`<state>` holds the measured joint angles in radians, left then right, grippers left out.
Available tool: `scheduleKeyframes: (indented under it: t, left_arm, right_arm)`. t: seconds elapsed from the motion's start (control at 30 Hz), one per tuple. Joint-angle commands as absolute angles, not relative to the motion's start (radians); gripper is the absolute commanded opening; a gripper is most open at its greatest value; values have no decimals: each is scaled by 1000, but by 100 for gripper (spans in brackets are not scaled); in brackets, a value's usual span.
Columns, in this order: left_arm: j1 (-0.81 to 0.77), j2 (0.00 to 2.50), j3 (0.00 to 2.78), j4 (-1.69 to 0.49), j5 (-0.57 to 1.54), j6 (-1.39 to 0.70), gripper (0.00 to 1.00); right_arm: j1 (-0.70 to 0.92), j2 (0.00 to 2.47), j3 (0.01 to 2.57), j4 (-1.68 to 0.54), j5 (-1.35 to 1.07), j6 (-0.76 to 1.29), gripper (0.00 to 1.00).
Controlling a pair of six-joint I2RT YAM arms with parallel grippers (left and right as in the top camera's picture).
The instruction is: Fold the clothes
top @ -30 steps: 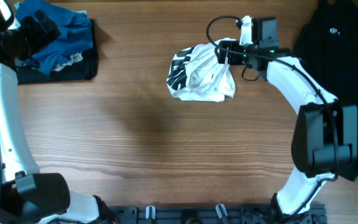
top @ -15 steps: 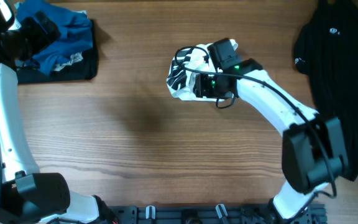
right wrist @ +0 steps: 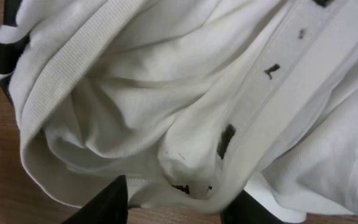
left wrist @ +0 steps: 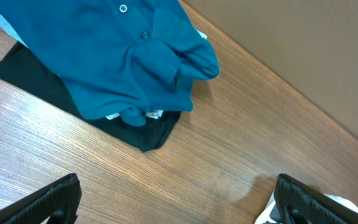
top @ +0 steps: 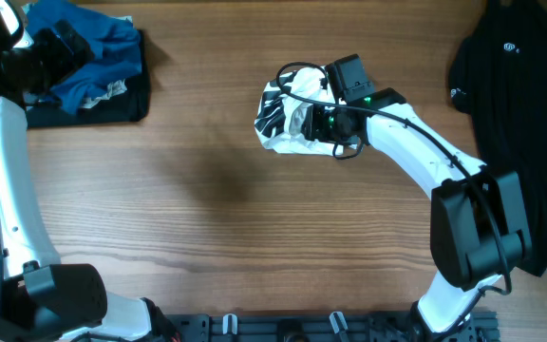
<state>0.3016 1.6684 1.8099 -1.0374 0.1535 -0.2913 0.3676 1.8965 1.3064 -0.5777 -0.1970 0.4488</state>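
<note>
Right hand pressed into the crumpled white T-shirt, fingers apart around a fold, toward 12 o'clock on the surface. Probably grasping to unfurl; next, close briefly and reopen, leaving it on the table.

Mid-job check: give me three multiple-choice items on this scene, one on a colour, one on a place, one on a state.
1. The white T-shirt's print is: A) red B) black C) green
2. The blue shirt lies: A) on a black garment B) under the white T-shirt C) hanging off the table
3. The left gripper is: A) shut on the blue shirt B) shut on the white T-shirt C) open, empty

Answers: 1 B, black bars show on the crumpled heap; 2 A, overhead shows black cloth beneath it; 3 C, its fingers stand wide apart, nothing between.
</note>
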Motion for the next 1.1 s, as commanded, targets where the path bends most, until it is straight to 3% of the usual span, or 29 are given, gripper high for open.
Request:
scheduleKeyframes:
  t: [0.0,0.1,0.13,0.17,0.47,0.73,0.77,0.83,0.87,0.9,1.07]
  left_arm:
    - [305,1672,1806,-1037,155,-296,100]
    - [305,1672,1805,-1038,155,-296,100]
    - [305,1672,1805,-1038,155,-296,100]
    - [305,1672,1805,-1040,155,-296,100]
    - [305,1672,1805,-1041,155,-296,100]
    - [305,1672,1805,-1042,155,-292,100]
    - [305,1672,1805,-1042,155,-292,100]
    - [305,1673,1805,-1043,155,-292,100]
    - [305,1675,1805,-1044,155,-292,100]
    - [305,1682,1805,-1052,155,-276,100]
    - [305,1724,1805,-1065,155,-266,100]
  right_arm:
    - [365,1893,1303,-572,-171,456,33]
    - [365,1893,1303,-572,-148,455,24]
    - [365,1893,1303,-574,-148,455,10]
    - [362,1892,1303,-581,-146,453,4]
    - [109,1745,1302,-950,-226,362,4]
    - [24,1800,1131,-963,-218,321,4]
    - [24,1799,1133,-962,-223,315,10]
    - [24,1791,1164,-963,-295,252,50]
    - [24,1778,1195,-970,-325,232,59]
    - [24,1726,1270,-979,-323,210,64]
    - [31,1628,1351,-715,-324,199,59]
